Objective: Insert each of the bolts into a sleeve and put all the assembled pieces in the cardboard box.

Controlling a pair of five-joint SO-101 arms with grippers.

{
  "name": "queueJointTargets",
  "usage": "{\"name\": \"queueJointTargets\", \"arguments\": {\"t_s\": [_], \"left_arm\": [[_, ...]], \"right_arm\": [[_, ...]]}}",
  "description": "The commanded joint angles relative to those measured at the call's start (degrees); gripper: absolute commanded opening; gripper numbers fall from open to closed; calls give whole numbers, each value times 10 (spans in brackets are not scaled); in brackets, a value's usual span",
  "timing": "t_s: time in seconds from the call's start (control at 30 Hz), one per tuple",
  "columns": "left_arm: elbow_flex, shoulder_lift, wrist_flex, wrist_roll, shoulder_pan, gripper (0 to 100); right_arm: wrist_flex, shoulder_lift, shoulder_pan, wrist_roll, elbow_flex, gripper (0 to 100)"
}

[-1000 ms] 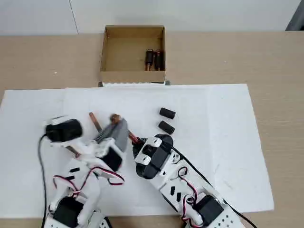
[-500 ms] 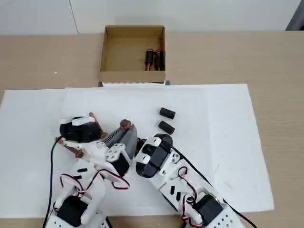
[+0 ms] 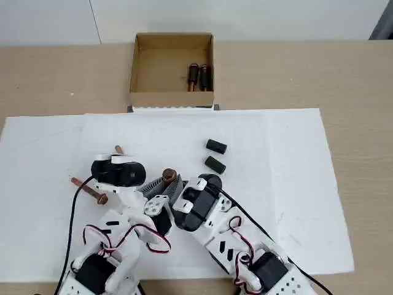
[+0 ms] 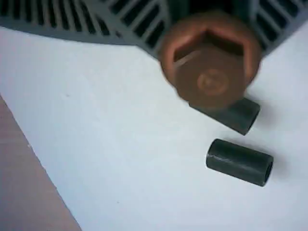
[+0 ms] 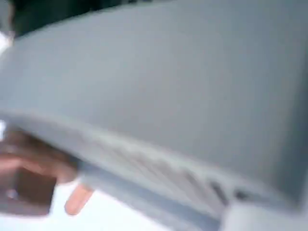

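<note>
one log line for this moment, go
left hand: shut on bolt | sleeves: loose on paper | assembled pieces: two in cardboard box

Table [image 3: 344, 74]: light brown wood.
Sheet [image 3: 295, 184]: big, white, flat on the table, covering most of the near part.
Cardboard box [image 3: 172, 98]: open on top, on the table at the sheet's far edge.
Sleeves [image 3: 216, 146] [image 3: 214, 164]: two black ones, side by side on the sheet.
Bolt [image 3: 86, 189]: lying loose on the sheet, well apart from the sleeves.

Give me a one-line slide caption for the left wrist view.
Left tool grips a copper bolt, head toward camera, with two black sleeves lying on white paper beyond.
</note>
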Motion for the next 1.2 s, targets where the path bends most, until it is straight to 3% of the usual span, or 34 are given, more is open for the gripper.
{"name": "queueJointTargets", "arguments": {"t_s": [0.0, 0.13, 0.4, 0.67, 0.9, 1.07, 1.17], "left_arm": [[-1, -3, 11, -5, 10, 92], [-3, -3, 12, -6, 10, 202], [-10, -3, 13, -25, 6, 206], [-35, -2, 14, -103, -77, 207], [-73, -2, 14, -105, -82, 207], [-102, -2, 13, -107, -100, 182], [-109, -3, 11, -122, -135, 73]], "right_arm": [[-15, -8, 0, 4, -18, 3], [-15, -8, 0, 4, -18, 3], [-15, -8, 0, 4, -18, 3], [-15, -8, 0, 4, -14, 3], [-15, -8, 0, 4, -13, 3], [-15, -8, 3, 3, -13, 3], [-13, -7, 37, 0, -13, 3]]}}
